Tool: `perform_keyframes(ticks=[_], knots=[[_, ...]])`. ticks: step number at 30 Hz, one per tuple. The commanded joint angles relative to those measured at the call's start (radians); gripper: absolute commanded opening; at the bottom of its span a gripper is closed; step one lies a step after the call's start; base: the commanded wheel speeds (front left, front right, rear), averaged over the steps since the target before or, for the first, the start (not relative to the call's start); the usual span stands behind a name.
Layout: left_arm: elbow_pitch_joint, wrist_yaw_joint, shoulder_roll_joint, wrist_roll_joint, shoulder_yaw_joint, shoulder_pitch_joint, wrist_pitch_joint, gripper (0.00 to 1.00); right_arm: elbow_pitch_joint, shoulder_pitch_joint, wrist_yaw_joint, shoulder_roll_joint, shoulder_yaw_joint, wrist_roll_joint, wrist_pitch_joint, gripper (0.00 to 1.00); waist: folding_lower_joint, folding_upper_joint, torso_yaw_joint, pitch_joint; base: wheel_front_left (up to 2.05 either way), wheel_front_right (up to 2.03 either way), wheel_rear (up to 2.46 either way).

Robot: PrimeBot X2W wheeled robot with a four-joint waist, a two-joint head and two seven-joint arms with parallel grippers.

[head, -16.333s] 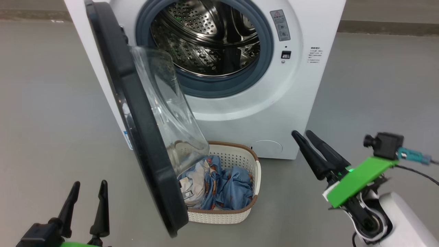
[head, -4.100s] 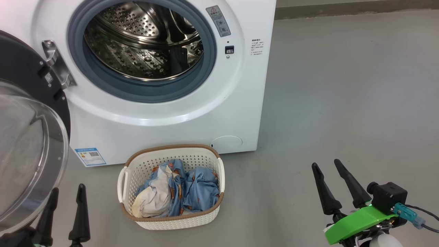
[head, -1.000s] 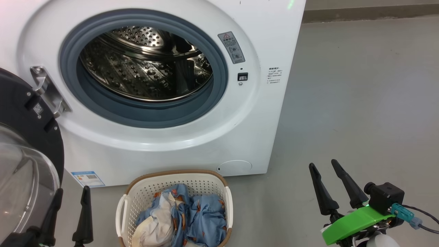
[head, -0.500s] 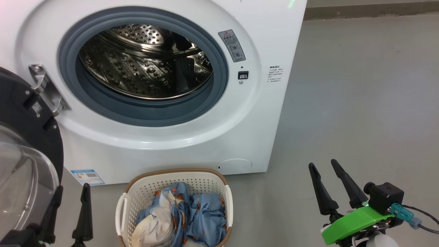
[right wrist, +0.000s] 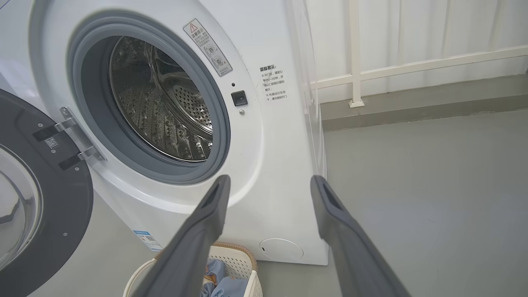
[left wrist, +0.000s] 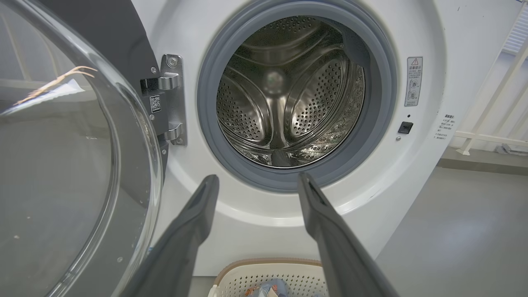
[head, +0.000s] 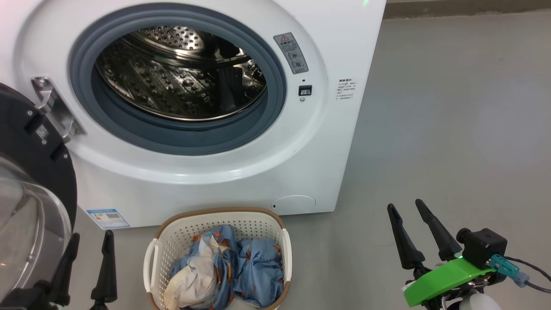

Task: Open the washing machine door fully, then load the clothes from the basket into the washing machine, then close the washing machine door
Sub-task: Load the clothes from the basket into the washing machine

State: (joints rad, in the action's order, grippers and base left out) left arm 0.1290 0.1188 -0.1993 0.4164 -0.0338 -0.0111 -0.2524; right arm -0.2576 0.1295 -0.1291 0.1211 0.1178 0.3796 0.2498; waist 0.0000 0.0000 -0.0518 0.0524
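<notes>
Grey floor all round, with a white railing along the far wall in my right wrist view.

The washing machine sits on the floor, front towards me and filling the upper left of the head view. The steel drum is exposed inside the grey rubber ring, and the part of it I can see has no laundry in it.

The washing machine door is swung out to my left on its silver hinge. Its glass bowl bulges towards me at the left edge.

The basket stands on the floor just in front of the machine, below the drum opening. The clothes are bunched inside it: blue printed fabric, with cream lining showing on the left side.

My left gripper is low left, fingers up and spread wide, empty. It sits between the door glass and the basket. I can't tell whether the outer finger touches the glass.

My right gripper is low right, also spread wide and empty. It is over bare floor, well apart from the basket and the machine.

Small items on the machine front:
- blue energy sticker at the bottom left
- round filter cap at the bottom right
- warning label above the latch socket, right of the ring
</notes>
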Motion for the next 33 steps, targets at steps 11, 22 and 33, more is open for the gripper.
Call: perform_keyframes(ticks=[11,22,33], knots=[[-0.031,0.008,-0.039,0.010,0.026,0.074,-0.009,1.00,0.041,0.051,-0.002,-0.017,0.006,-0.024,0.012,1.00,0.0000,0.0000,-0.012,0.085,0.00,0.00,0.00],[-0.034,0.011,-0.083,0.039,0.000,0.143,-0.009,1.00,0.074,0.093,-0.002,-0.047,-0.023,-0.059,0.012,1.00,0.0000,0.0000,-0.032,0.214,0.00,0.00,0.00],[0.037,0.012,-0.139,0.126,-0.095,0.225,-0.008,1.00,0.095,0.134,-0.002,-0.066,-0.023,-0.079,0.012,1.00,0.0000,0.0000,-0.049,0.316,0.00,0.00,0.00]])
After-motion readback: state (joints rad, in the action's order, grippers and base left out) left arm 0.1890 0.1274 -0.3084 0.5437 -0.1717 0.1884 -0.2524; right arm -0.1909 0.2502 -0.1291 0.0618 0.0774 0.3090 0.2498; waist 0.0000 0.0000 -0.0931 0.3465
